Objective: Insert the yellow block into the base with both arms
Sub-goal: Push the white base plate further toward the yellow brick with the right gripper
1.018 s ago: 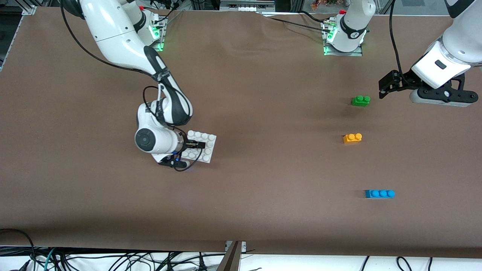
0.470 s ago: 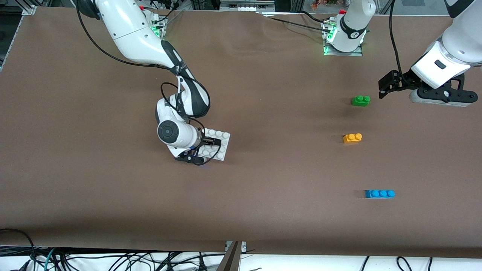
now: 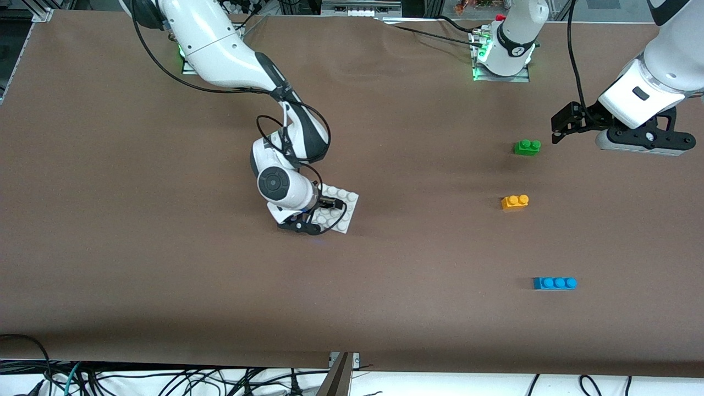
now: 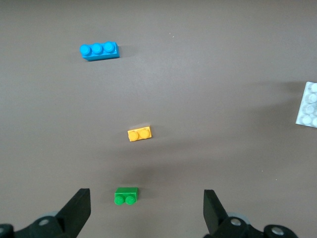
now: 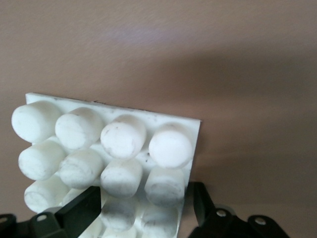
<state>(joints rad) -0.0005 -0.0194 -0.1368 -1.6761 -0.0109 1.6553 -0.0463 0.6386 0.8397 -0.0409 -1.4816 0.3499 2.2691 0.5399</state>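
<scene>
The yellow block lies on the brown table toward the left arm's end, and also shows in the left wrist view. My right gripper is open at one edge of the white studded base and pushes it across the middle of the table. In the right wrist view the base fills the frame between the right gripper's two fingers. My left gripper is open and empty, up over the table beside the green brick; the left wrist view shows its fingers wide apart.
The green brick lies farther from the front camera than the yellow block. A blue three-stud brick lies nearer, also in the left wrist view. The base's edge shows there too.
My right arm has pushed the base steadily toward the left arm's end of the table. The left gripper has barely moved. The bricks have not moved.
</scene>
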